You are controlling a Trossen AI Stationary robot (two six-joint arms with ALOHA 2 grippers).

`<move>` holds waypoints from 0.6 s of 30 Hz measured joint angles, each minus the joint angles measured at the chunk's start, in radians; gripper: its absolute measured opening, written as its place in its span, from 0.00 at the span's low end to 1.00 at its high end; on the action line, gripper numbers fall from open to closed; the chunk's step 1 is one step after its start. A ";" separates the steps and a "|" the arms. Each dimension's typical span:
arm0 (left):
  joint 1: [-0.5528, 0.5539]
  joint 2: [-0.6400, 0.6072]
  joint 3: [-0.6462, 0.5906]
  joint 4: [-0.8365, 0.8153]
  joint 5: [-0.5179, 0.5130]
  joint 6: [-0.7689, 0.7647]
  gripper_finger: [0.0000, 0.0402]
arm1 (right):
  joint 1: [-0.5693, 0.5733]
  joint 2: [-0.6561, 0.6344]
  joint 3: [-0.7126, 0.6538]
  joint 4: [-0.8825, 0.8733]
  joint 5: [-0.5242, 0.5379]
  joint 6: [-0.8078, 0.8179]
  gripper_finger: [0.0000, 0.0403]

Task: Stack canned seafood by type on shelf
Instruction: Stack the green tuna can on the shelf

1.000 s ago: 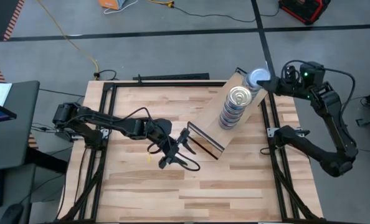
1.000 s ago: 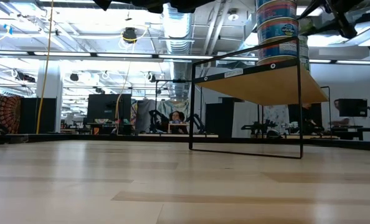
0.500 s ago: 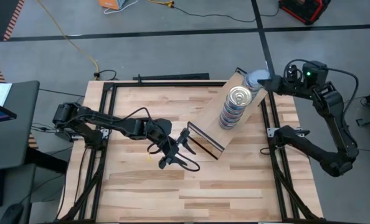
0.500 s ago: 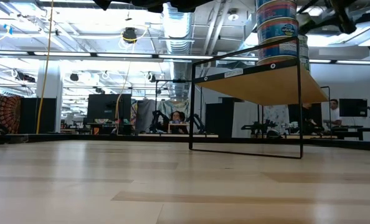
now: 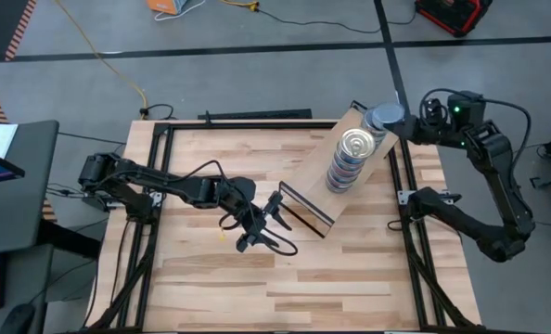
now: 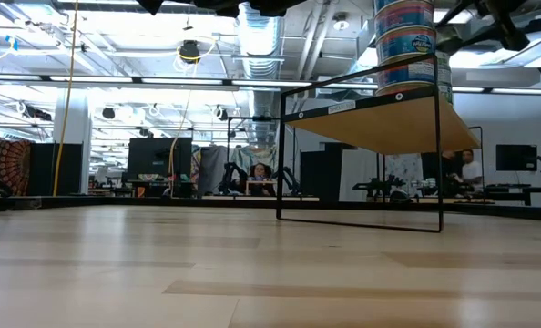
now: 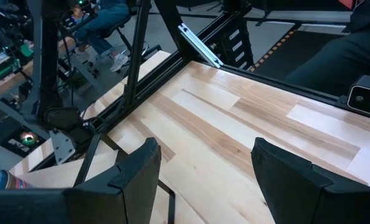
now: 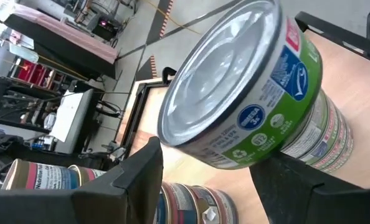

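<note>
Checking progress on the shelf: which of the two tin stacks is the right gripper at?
The silver-lidded stack at the shelf's far end; the right gripper sits beside its top tin. The gold-lidded stack stands apart.

I see bright, even overhead light; ceiling lamps glare in the low view. A tin lid before my right claw shines, slightly blurred.

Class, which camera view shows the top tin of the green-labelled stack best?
The right wrist view: the top tin fills it, silvery lid and green label clear, between the right gripper's fingers. The high view shows only its small lid; the low view shows just the stack's edge; the left wrist view misses it.
</note>
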 joint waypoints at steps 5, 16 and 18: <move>0.000 0.000 0.000 0.000 0.000 0.004 0.60 | 0.024 0.005 0.000 0.003 -0.006 -0.002 0.64; 0.000 0.000 0.000 0.012 -0.033 0.007 0.60 | 0.230 0.029 0.000 0.014 0.036 0.048 0.64; -0.002 0.000 0.000 0.013 -0.032 0.000 0.60 | 0.293 0.038 0.000 0.033 0.073 0.058 0.64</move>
